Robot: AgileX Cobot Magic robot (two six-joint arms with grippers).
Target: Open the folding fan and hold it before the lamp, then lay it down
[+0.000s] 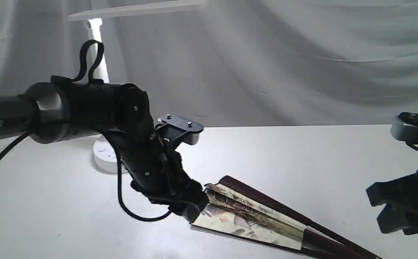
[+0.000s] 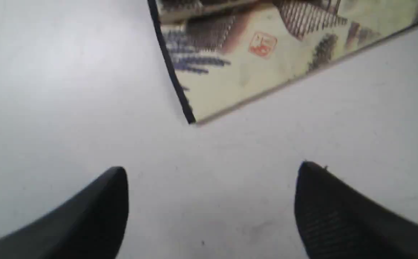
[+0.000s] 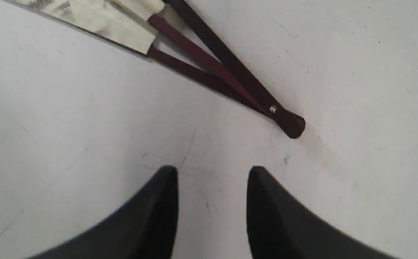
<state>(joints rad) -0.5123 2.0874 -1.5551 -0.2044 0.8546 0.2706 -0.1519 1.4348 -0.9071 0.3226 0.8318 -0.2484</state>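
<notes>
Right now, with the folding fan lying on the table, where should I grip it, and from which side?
Probably the bare maroon ribs of the folding fan near the rivet, from above: they bunch narrow and stiff there, while the paper leaf lies flat. The open right fingers are nearest that end.

White table [image 1: 302,154] bears folding fan [image 1: 252,216] and lamp [image 1: 103,156].

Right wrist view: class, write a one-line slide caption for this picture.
Right pincer, open and empty, hovers near the pivot end of the slightly spread folding fan lying on the white table.
</notes>
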